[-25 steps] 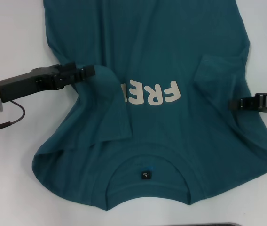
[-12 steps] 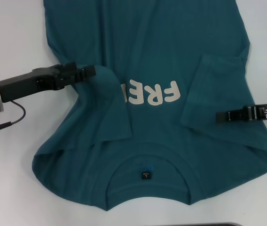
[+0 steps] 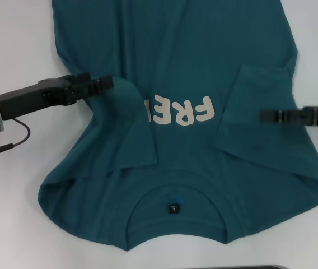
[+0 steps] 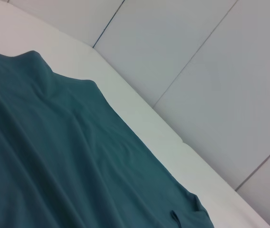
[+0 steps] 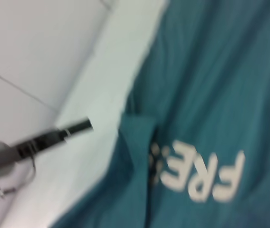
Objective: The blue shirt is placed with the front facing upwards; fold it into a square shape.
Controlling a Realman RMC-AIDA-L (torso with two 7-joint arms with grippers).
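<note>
The blue shirt (image 3: pixel 192 56) lies front up on the white table, its collar (image 3: pixel 176 193) with a black label (image 3: pixel 173 208) nearest me. Both sleeves are folded inward. The left sleeve (image 3: pixel 128 123) covers the end of the white letters (image 3: pixel 187 112), and the right sleeve (image 3: pixel 254 106) lies flat beside them. My left gripper (image 3: pixel 107 83) sits at the top corner of the folded left sleeve. My right gripper (image 3: pixel 264 116) hovers over the folded right sleeve. The right wrist view shows the shirt (image 5: pixel 211 95), the letters (image 5: pixel 206 175) and the left gripper (image 5: pixel 85 126). The left wrist view shows shirt cloth (image 4: pixel 54 156), the white table edge and grey wall panels.
White table (image 3: pixel 13 45) surrounds the shirt on both sides. A black cable (image 3: pixel 19 140) loops from the left arm's silver wrist. A dark edge (image 3: pixel 248 267) shows at the near table border. Grey wall panels (image 4: pixel 197 71) stand beyond the table.
The right sleeve was laid flatter toward the chest. The right gripper pushed inward over it, then shifted away from the collar side. The left gripper has barely moved.
</note>
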